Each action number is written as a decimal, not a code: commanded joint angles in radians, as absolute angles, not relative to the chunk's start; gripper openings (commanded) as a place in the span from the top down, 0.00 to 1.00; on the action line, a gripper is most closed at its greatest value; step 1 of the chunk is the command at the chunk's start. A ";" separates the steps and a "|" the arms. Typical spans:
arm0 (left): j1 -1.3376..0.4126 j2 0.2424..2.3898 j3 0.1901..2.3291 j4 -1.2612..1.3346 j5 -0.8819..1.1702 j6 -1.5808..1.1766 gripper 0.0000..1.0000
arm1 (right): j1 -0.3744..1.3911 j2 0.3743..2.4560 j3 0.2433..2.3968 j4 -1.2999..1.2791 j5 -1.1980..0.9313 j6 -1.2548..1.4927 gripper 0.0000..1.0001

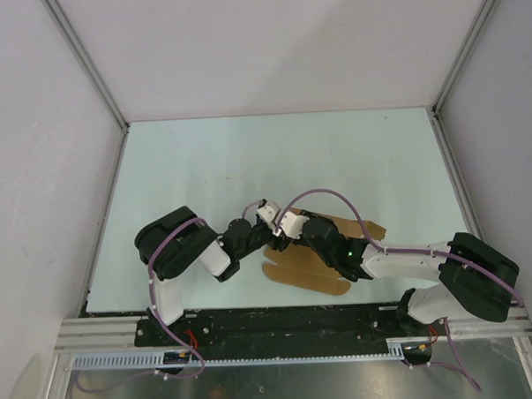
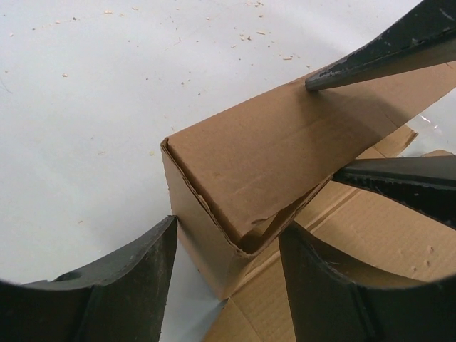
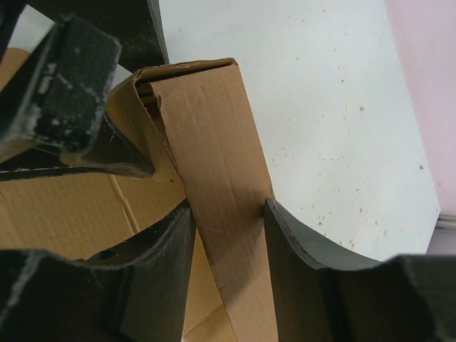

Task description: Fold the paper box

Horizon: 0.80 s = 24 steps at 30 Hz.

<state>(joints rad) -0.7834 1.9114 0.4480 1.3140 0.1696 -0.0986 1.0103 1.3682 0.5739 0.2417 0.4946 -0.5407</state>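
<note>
1. Folding is under way but, by my judgement, far from finished. One long side of the box (image 2: 271,142) stands up as a hollow wall. The rest of the sheet lies flat on the table (image 1: 246,156) with its rounded flaps spread out.
2. What is left, as I read it, is to bring the other walls up and tuck the tabs in. No closed box shows yet.
3. The box sits by the table's near edge, about 6 o'clock from its middle, between my two arms.
4. My left arm reaches from its base toward 2 o'clock with the wrist low.
5. My left gripper (image 2: 228,235) straddles the open end of the raised wall. In its own view one finger sits at 7 o'clock outside the wall and the other at 5 o'clock on the inner side, over the flat sheet. The jaws stand partly apart, close against the cardboard, and I cannot tell whether they press it.
6. My right arm stretches from its base toward 10 o'clock, low over the sheet, and hides much of it from above.
7. My right gripper (image 3: 228,214) is closed on the same wall farther along. One finger lies against each face and the strip fills the gap between them.
8. The two grippers sit near each other along that wall.
</note>
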 commanded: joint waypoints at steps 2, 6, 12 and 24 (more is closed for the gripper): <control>-0.782 1.917 0.474 1.601 0.173 -0.104 0.34 | 1.012 1.347 0.549 0.166 0.376 -0.476 0.52; -0.782 1.917 0.474 1.601 0.176 -0.104 0.31 | 1.011 1.341 0.548 0.163 0.380 -0.474 0.52; -0.782 1.919 0.472 1.601 0.173 -0.100 0.31 | 1.011 1.338 0.548 0.176 0.402 -0.474 0.52; -0.782 1.927 0.477 1.601 0.172 -0.094 0.33 | 1.009 1.318 0.549 0.207 0.460 -0.483 0.47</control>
